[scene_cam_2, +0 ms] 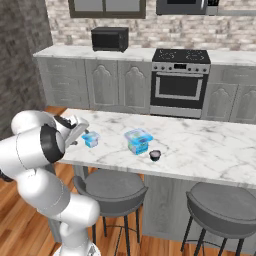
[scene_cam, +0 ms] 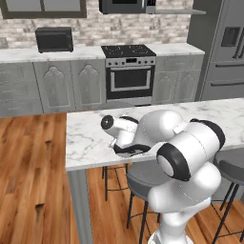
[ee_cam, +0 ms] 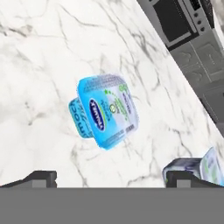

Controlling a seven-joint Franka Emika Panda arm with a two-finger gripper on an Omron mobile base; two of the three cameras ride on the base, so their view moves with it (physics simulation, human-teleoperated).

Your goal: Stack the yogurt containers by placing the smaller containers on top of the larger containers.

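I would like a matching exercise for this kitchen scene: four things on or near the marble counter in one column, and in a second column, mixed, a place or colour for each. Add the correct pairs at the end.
Things:
1. smaller yogurt tub
2. larger yogurt tub
3. dark round object
4. microwave

Descriptions:
A. black, on the back counter left of the oven
B. small and dark, nearest the front edge of the island counter
C. light blue, the tub closest to the fingers
D. light blue with a blue and white label, in the middle of the three

Pairs: 1-C, 2-D, 3-B, 4-A
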